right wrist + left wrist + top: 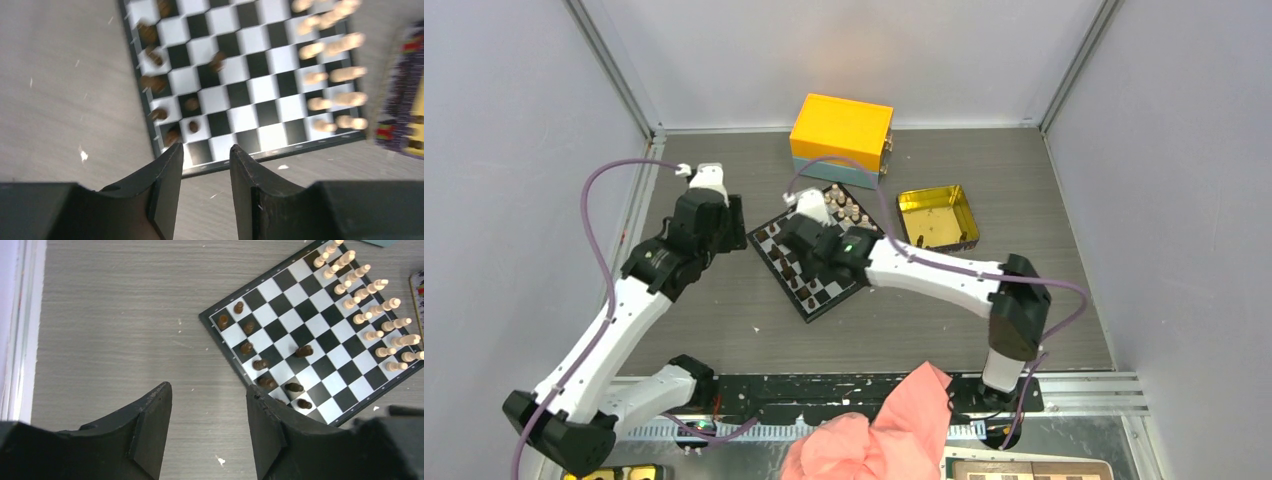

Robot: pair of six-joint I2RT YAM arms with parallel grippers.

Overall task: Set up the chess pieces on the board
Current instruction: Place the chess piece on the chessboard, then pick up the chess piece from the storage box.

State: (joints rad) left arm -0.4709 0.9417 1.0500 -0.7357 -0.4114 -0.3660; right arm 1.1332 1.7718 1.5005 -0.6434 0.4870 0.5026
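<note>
Grey table [724, 330] — right gripper [206, 151], agape and empty, hides half the board [824, 292]; left gripper [209, 387] likewise agape.

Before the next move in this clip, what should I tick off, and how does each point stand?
1. Left gripper free to pick: ok. It is open with nothing between its fingers, over the bare table beside the board.
2. Right gripper free: ok. It is open and empty, above the board's edge.
3. Light pieces lined up: ok. They form two rows along one side.
4. Dark pieces lined up: not ok. They are scattered on the opposite side, with one out near the middle.
5. Gold tin emptied: cannot tell. There are small shapes inside, too small to name.
</note>
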